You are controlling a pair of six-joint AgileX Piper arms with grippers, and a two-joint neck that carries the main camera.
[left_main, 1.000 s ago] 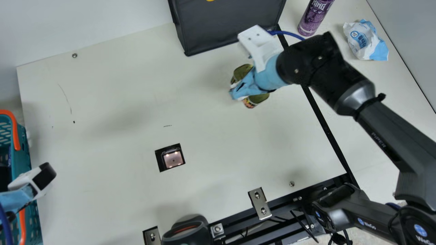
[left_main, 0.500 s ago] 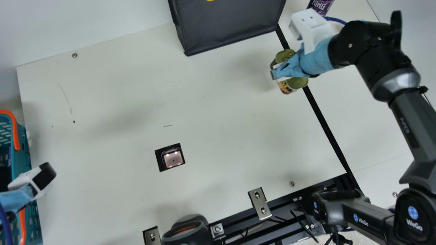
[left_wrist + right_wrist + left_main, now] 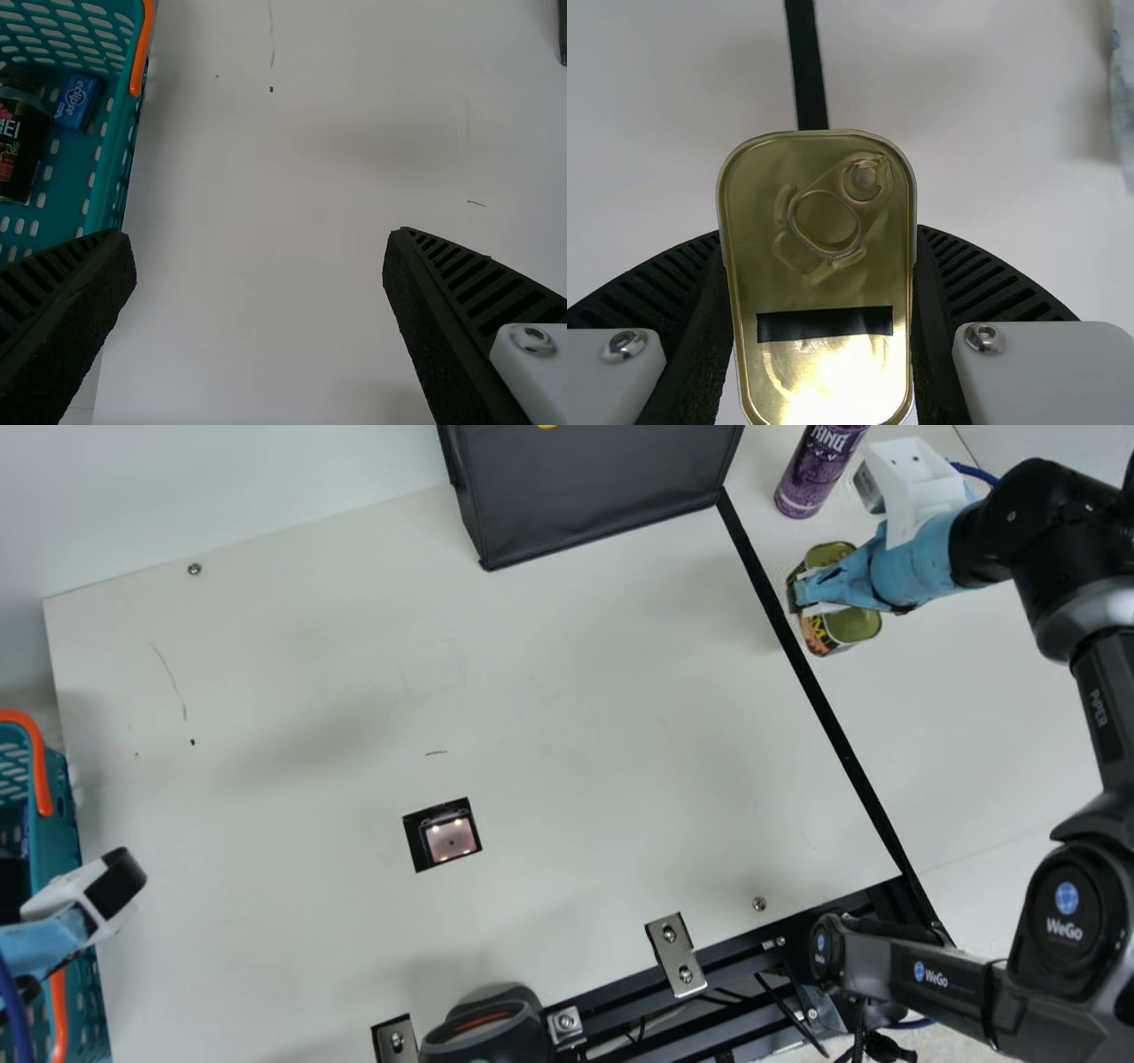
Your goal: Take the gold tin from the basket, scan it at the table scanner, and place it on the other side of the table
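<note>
In the main view my right gripper (image 3: 819, 593) is at the upper right, just past the black strip, shut on the gold tin (image 3: 852, 627). The right wrist view has the tin (image 3: 824, 274), its ring-pull lid facing the camera, pinched between both ribbed fingers of the right gripper (image 3: 824, 292). My left gripper (image 3: 53, 939) is at the main view's left edge, by the teal basket (image 3: 66, 841). From the left wrist the left gripper (image 3: 261, 266) stands open with nothing between its fingers, beside the basket (image 3: 115, 177). The table scanner (image 3: 450, 839) is a square window in the table.
A dark bag (image 3: 594, 496) stands at the back, and a purple can (image 3: 819, 469) stands close behind the tin. A dark bottle (image 3: 22, 133) and a blue box (image 3: 77, 102) lie in the basket. A handheld scanner (image 3: 487, 1032) is at the front edge.
My right arm has carried the gold tin rightward and slightly toward the back, from the main table surface across the black strip. The left arm has kept still.
</note>
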